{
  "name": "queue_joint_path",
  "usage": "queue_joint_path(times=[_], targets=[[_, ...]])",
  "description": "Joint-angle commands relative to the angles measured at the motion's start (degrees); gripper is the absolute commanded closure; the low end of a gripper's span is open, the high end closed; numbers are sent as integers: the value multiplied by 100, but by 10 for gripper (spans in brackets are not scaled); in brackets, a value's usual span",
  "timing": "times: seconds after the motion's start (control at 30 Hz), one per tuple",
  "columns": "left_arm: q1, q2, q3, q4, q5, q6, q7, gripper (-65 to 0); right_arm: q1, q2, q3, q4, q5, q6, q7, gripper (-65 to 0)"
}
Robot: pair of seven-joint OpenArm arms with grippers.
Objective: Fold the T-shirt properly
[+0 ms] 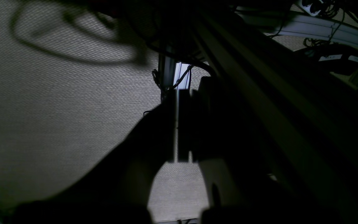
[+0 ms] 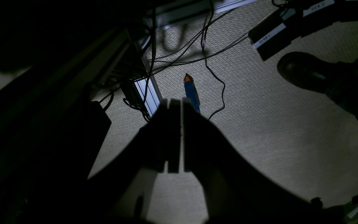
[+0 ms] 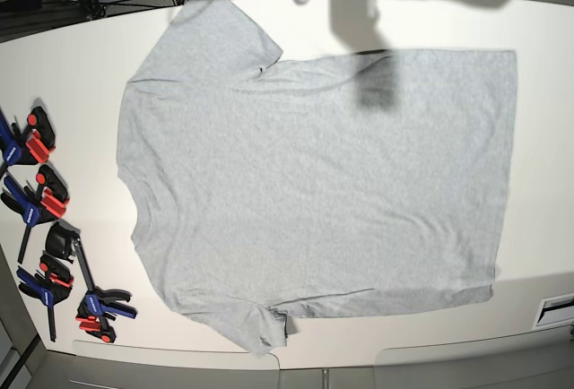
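While the T-shirt (image 3: 314, 183) lies flat, plain side up, across the table (image 3: 538, 39), both the left gripper (image 1: 183, 130) and right gripper (image 2: 176, 137) hang clenched and empty over the floor, so each should first open, then pinch one edge squarely.

The left gripper (image 1: 183, 124), jaws pressed together, hangs dark above textured carpet (image 1: 57, 109).
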Motion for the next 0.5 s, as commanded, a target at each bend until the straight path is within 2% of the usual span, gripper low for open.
queue_joint_path(times=[0.0,0.3,0.47], targets=[[31,-4,-17,28,33,20,-17,0,13,13,4,20,17,33,35,0],[70,-7,-17,46,11,20,-22,0,11,15,4,20,17,31,37,0],[356,-57,-17,387,-33,20,-83,0,7,15,4,20,17,28,63,0]])
